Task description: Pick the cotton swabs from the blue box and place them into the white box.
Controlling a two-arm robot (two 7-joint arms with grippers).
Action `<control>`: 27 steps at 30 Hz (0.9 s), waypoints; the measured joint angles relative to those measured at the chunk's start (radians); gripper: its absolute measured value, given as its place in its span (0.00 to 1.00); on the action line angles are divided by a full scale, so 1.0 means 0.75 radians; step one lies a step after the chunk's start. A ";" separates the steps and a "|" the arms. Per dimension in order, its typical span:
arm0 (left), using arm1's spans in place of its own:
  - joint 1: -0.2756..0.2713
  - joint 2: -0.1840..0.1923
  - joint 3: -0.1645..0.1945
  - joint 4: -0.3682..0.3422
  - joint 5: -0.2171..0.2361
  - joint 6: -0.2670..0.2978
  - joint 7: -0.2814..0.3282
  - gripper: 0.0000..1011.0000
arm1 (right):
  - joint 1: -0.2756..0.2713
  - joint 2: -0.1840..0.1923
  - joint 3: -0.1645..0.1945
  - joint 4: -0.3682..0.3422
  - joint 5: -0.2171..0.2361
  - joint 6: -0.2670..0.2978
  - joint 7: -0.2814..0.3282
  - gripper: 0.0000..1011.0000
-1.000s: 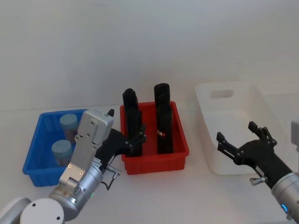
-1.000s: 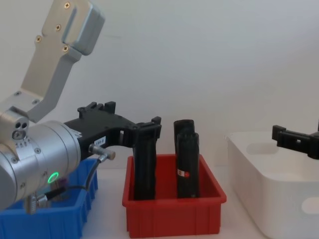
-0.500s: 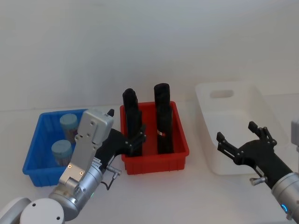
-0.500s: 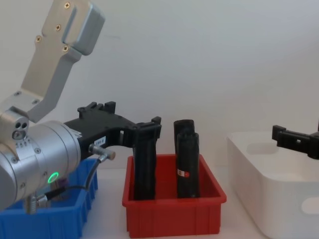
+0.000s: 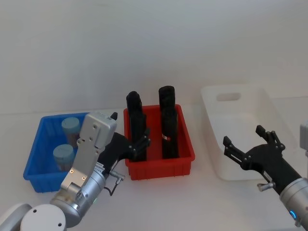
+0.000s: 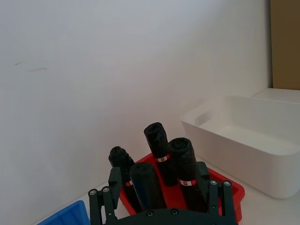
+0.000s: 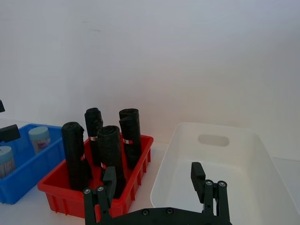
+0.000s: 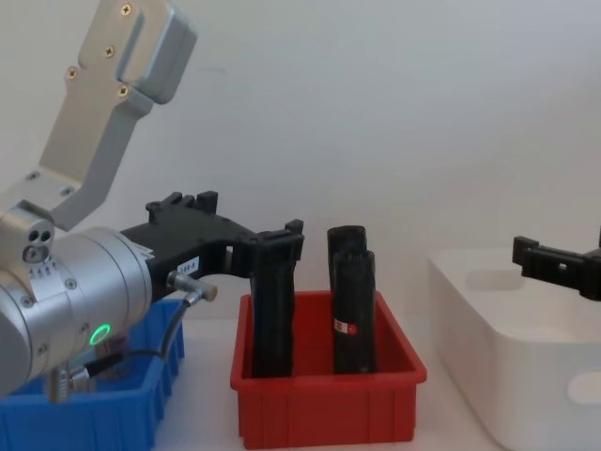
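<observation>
Beside the right wall of the blue box (image 5: pixel 43 184), at the front left corner of a red bin (image 5: pixel 161 169), the left claw (image 6: pixel 161 187) hangs with fingers apart, holding nothing; the right claw (image 5: pixel 248 142), fingers also apart, hangs before the front wall of the white box (image 5: pixel 245 113) toward the desk's right edge; the first pick looks not yet begun, so the left claw should swing over the blue box, drop straight onto the nearer tub of cotton swabs (image 5: pixel 63 155), close on its clear wall below the lid, lift clear of the rim, and carry it high enough to pass above the tall black rolls (image 5: pixel 167 120); by count, two tubs stand in the blue box toward the desk's left edge, one behind the other; four rolls stand in the red bin between the boxes; no tub is in the white box.
</observation>
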 joint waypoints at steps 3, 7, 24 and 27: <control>-0.002 -0.001 -0.003 0.004 -0.004 -0.001 -0.003 0.99 | 0.000 0.000 0.000 0.000 0.000 0.000 0.000 0.99; -0.006 -0.002 -0.008 0.012 -0.015 -0.001 -0.009 0.99 | 0.000 0.000 0.000 0.000 0.000 0.000 0.000 0.99; -0.006 0.004 -0.047 0.054 -0.081 0.047 0.038 0.99 | 0.000 0.000 0.000 0.000 0.000 0.000 0.000 0.99; -0.006 0.008 -0.057 0.063 -0.094 0.068 0.057 0.99 | 0.000 0.000 0.000 0.000 0.000 0.000 0.000 0.99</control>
